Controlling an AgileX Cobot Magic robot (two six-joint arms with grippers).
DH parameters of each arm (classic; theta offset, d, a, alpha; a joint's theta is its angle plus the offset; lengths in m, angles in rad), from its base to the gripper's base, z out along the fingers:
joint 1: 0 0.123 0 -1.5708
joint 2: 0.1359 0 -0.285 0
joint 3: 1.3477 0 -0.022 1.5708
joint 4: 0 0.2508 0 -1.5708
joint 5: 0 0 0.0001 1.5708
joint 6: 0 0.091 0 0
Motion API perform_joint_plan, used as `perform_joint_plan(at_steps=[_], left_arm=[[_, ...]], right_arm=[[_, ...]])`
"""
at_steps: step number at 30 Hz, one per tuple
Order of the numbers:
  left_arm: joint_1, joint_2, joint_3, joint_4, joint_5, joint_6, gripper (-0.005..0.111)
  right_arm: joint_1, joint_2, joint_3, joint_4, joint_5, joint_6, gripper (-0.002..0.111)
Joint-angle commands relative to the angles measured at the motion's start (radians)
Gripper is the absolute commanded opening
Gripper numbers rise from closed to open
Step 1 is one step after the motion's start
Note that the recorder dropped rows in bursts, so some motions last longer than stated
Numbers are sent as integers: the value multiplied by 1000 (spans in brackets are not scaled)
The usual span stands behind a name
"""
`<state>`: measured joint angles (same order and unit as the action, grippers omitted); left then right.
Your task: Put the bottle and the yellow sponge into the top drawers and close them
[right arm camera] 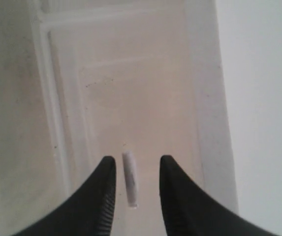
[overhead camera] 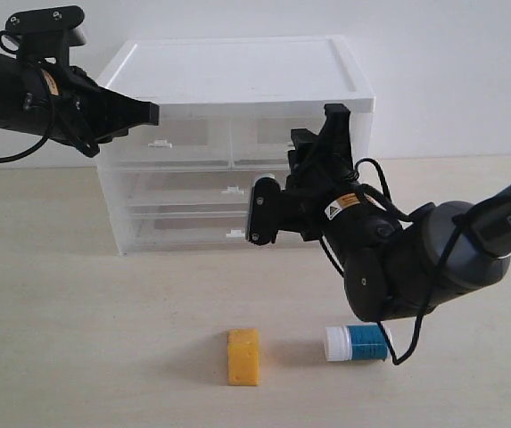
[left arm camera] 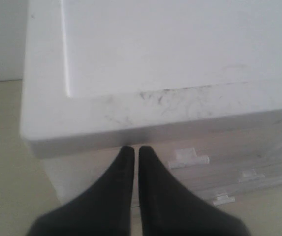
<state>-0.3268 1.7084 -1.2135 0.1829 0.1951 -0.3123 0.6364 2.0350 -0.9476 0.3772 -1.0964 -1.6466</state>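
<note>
In the outside view, the chest [overhead camera: 237, 67] stands at the upper middle of the frame with both top drawers [overhead camera: 193, 143] shut. The yellow sponge [overhead camera: 243, 357] sits on the table [overhead camera: 77, 312] at the lower middle. The bottle [overhead camera: 358, 342] lies on its side just to the right of it, cap toward the sponge. The left claw [overhead camera: 152, 113] reaches in from the upper left, pinched shut and empty, at the chest's top left corner. The right claw [overhead camera: 319, 134] points at the right-hand top drawer.

In the left wrist view, the left claw [left arm camera: 136, 150] has its fingers pressed together, tips just under the chest's white top edge. The left drawer's handle [left arm camera: 187, 158] is off to one side, untouched.

In the right wrist view, the right claw [right arm camera: 137, 160] stands partly open with the small white handle [right arm camera: 130, 179] between its fingers, apart from both.

The drawers look light. The handle is a thin tab that needs a square pinch, and the chest may slide when pulled. The sponge is likely soft and light, so a gentle squeeze across its narrow sides should do. The bottle looks stiff and smooth and could roll. Its body across the round is probably the safest hold.
</note>
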Motion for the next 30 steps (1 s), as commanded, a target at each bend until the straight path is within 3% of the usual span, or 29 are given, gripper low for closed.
perform_joint_plan(at_steps=[1,15,30], left_arm=[[3,20,-7,8,-94,-2,4],[3,20,-7,8,-91,-2,4],[3,20,-7,8,-91,-4,4]], right_arm=[[-8,2,-31,48,32,-46,27],[-32,2,-33,48,78,-67,27],[-46,64,-78,33,-6,-74,27]])
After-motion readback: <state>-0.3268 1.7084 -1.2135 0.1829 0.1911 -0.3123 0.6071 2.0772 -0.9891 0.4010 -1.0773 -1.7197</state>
